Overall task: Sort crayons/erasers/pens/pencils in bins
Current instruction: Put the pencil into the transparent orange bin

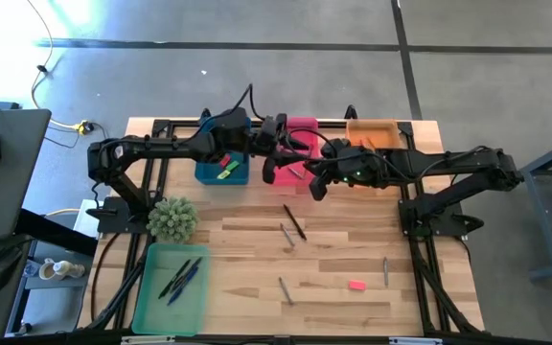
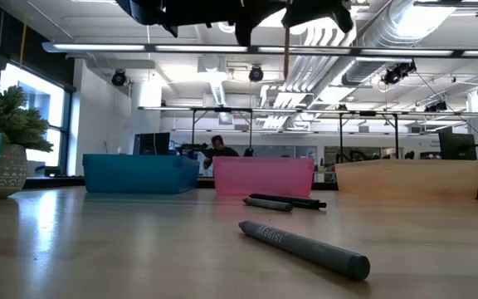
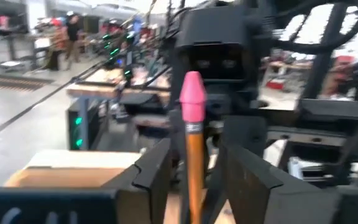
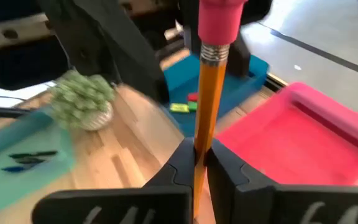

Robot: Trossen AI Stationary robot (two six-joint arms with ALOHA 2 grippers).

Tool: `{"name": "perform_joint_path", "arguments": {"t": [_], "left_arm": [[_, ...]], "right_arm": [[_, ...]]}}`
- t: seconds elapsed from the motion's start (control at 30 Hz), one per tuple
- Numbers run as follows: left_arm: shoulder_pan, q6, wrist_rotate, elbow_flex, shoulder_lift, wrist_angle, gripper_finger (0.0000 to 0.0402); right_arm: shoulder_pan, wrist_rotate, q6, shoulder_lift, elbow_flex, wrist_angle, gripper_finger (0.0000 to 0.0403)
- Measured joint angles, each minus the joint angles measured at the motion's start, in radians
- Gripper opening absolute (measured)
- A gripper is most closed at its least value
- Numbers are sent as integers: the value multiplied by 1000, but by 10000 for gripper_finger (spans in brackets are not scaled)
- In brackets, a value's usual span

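Observation:
An orange pencil (image 4: 205, 106) with a pink eraser tip (image 4: 219, 18) stands upright over the pink bin (image 1: 303, 129); in the low view its lower shaft (image 2: 286, 58) hangs below both grippers. My right gripper (image 4: 196, 163) is shut on it. My left gripper (image 3: 194, 177) is open, with one finger on either side of the pencil (image 3: 194, 155) below the eraser, and a gap shows on both sides. In the high view the left gripper (image 1: 278, 163) and the right gripper (image 1: 312, 180) meet at the pink bin. My right gripper pinches the pencil's shaft (image 4: 197, 140) between its two fingers, which lie across it. The pencil stands upright, eraser end up, with shaft showing above and below the fingers. It is clear of the pink bin (image 2: 264, 176) and the table.
The blue bin (image 1: 209, 174) holds erasers (image 1: 226, 171). The orange bin (image 1: 372, 134) stands at the far right. The green bin (image 1: 161, 297) holds pens (image 1: 182, 280). A plant (image 1: 172, 218) stands beside it. A black pen (image 1: 295, 222), grey crayons (image 1: 285, 289) (image 1: 385, 271) and a red eraser (image 1: 356, 285) lie on the table.

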Motion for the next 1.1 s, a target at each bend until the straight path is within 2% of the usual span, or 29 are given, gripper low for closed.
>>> {"name": "perform_joint_path", "arguments": {"t": [0.17, 0.43, 0.67, 0.83, 1.1], "left_arm": [[38, 36, -40, 0, 1, -73, 149], [106, 127, -41, 0, 1, -204, 148], [153, 142, -44, 0, 1, -242, 149], [172, 157, -46, 0, 1, -247, 146], [169, 266, -259, 0, 1, -295, 145]], "right_arm": [[-12, 30, 71, 0, 0, -116, 6], [-93, 78, 174, 0, 0, -339, 6], [-220, 92, 202, 0, 0, -493, 7], [-341, 125, 147, 0, 0, -555, 7], [-576, 151, 7, 17, 0, -556, 7]]}}
